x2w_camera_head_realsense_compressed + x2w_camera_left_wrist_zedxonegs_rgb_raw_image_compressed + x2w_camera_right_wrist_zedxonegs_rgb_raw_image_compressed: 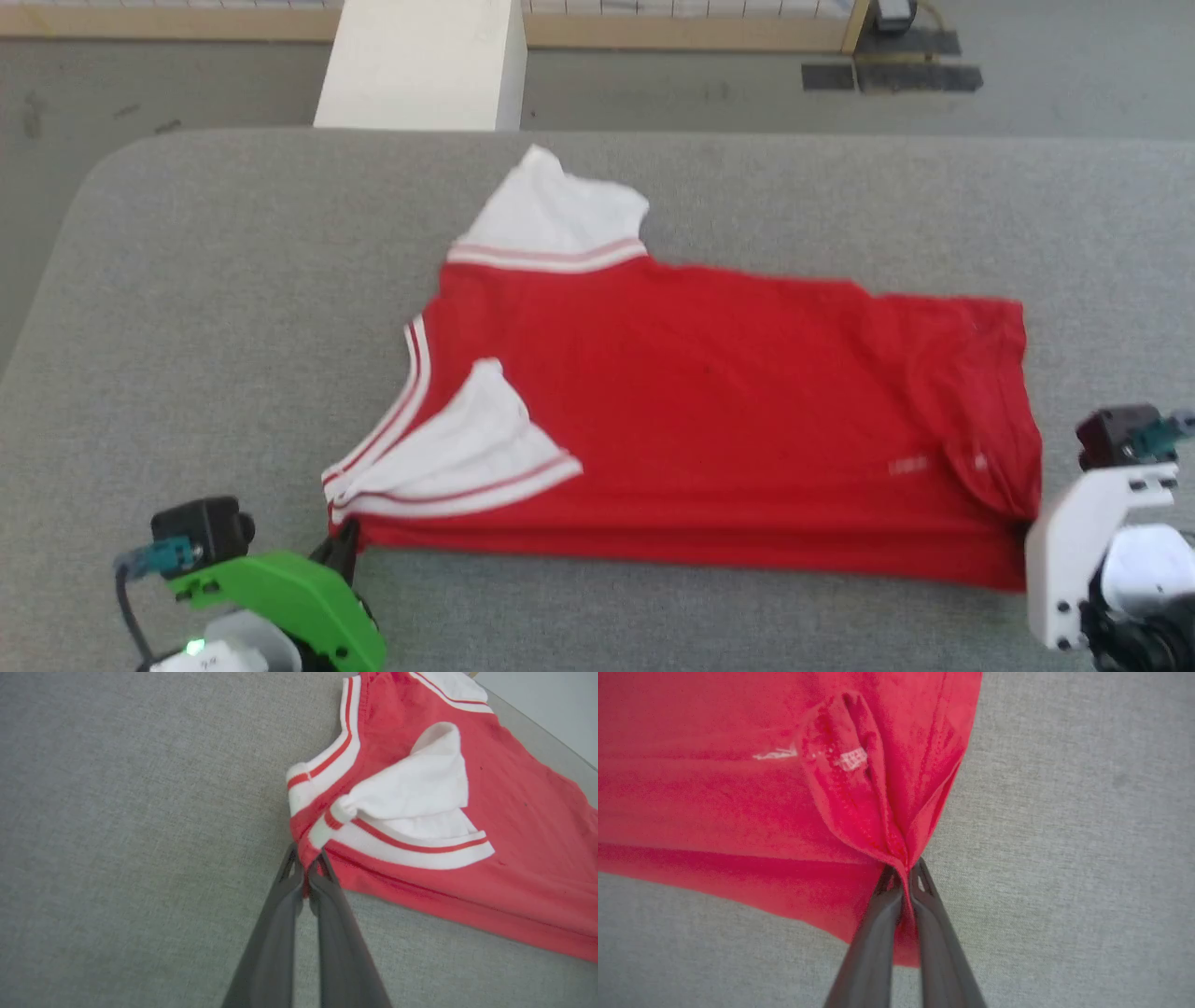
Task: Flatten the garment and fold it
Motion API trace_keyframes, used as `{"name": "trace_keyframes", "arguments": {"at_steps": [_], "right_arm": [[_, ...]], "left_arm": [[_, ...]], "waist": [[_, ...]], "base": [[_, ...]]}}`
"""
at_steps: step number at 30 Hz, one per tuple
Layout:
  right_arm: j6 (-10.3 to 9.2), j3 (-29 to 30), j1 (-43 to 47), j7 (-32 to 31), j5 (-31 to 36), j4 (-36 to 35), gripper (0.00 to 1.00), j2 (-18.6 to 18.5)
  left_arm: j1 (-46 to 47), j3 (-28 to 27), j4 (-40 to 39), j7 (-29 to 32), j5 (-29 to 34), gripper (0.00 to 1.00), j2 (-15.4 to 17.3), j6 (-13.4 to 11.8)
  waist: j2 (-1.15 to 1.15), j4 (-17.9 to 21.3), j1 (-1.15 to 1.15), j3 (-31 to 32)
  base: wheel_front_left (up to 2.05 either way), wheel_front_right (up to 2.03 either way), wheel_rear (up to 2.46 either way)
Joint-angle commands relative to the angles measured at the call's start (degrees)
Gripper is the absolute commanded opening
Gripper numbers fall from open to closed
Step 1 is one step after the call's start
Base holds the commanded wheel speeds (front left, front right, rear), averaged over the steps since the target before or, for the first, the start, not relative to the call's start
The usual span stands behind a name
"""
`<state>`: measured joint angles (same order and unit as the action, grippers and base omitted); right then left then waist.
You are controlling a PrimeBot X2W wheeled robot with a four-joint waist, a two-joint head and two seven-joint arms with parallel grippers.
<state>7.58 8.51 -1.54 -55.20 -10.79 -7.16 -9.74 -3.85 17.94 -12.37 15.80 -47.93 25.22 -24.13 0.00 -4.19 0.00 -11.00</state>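
In the left wrist view the left gripper point(306, 877) has its two dark fingers pressed together on a pinch of red cloth at the lower centre of the frame. This is the corner of the garment point(523, 826) just below its striped neck trim. From that pinch the shirt spreads toward the upper right, with a white sleeve point(420, 788) folded back over the red body just beyond the fingertips.

In the right wrist view the right gripper point(906, 877) is likewise clamped shut on the garment point(714, 788). It holds a gathered fold of the red hem at mid-frame, and the cloth puckers upward from the tips. A small white tag point(852, 759) sits in the wrinkle above them.

In the head view the left gripper point(341, 551) grips the shirt's lower left corner. The right gripper point(1025, 532) is at its lower right corner. The garment point(709, 401) lies stretched between them across the middle of the grey table point(215, 280), mostly flat. Its near sleeve point(467, 448) is turned onto the body, and the far sleeve point(555, 210) points toward the top of the frame.
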Motion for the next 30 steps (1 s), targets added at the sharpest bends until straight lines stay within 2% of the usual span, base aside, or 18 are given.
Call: {"name": "trace_keyframes", "arguments": {"at_steps": [1,9,10,11,12,13,18,22,27,30], "right_arm": [[-0.09,0.78,1.68,-1.12,-0.55,-0.72,0.00,-0.50],[-0.09,3.18,7.25,-5.29,-1.17,-2.74,0.00,-0.30],[-0.09,3.31,7.50,-5.05,-1.00,-2.52,0.00,-0.12],[-0.09,3.48,7.62,-4.79,-0.89,-2.26,0.14,0.18],[-0.09,3.44,7.76,-4.76,-0.83,-1.96,0.69,0.49],[-0.09,3.43,7.65,-4.48,-0.91,-1.97,1.00,0.79],[-0.09,4.09,5.65,-2.36,-1.56,-3.30,1.00,1.74],[-0.09,7.04,1.54,2.62,-0.61,-4.81,1.00,2.21],[-0.09,9.81,-4.46,10.14,1.33,-3.92,1.00,2.95],[-0.09,10.20,-7.49,12.83,1.97,-2.79,1.00,3.15]], "left_arm": [[-1.82,-0.61,-0.97,0.02,-0.18,0.00,0.55,-0.82],[-8.53,0.04,-4.05,2.26,-2.53,0.00,-0.02,-3.14],[-8.87,0.35,-3.78,2.68,-2.90,0.22,-0.16,-3.05],[-8.97,0.57,-3.57,2.96,-3.29,0.48,-0.37,-2.84],[-8.87,0.72,-3.27,3.03,-3.41,1.00,-0.47,-2.64],[-8.61,0.75,-3.05,2.86,-3.29,1.00,-0.47,-2.48],[-5.38,0.77,-3.11,2.45,-2.46,1.00,0.33,-0.70],[0.63,0.44,-3.48,0.80,0.63,1.00,2.10,1.25],[11.54,1.86,0.36,-2.55,5.38,1.00,2.79,5.75],[18.17,2.80,4.82,-5.96,7.24,1.00,1.67,9.32]], "waist": [[0.00,-0.14,0.00,2.12],[0.00,-0.37,0.00,2.96],[0.00,-0.37,0.00,2.99],[0.00,-0.37,0.00,3.06],[0.00,-0.35,0.00,3.16],[0.00,-0.29,0.00,3.25],[0.00,0.38,0.00,3.84],[0.00,1.25,0.00,3.70],[0.00,2.09,0.00,1.92],[0.00,2.69,0.00,-0.03]], "base": [[0.00,0.00,0.00],[0.00,0.00,0.00],[0.00,0.00,0.00],[0.00,0.00,0.00],[0.00,0.00,0.00],[0.00,0.00,0.00],[0.00,0.00,0.00],[0.00,0.00,0.00],[0.00,0.00,0.00],[0.00,0.00,0.00]]}}
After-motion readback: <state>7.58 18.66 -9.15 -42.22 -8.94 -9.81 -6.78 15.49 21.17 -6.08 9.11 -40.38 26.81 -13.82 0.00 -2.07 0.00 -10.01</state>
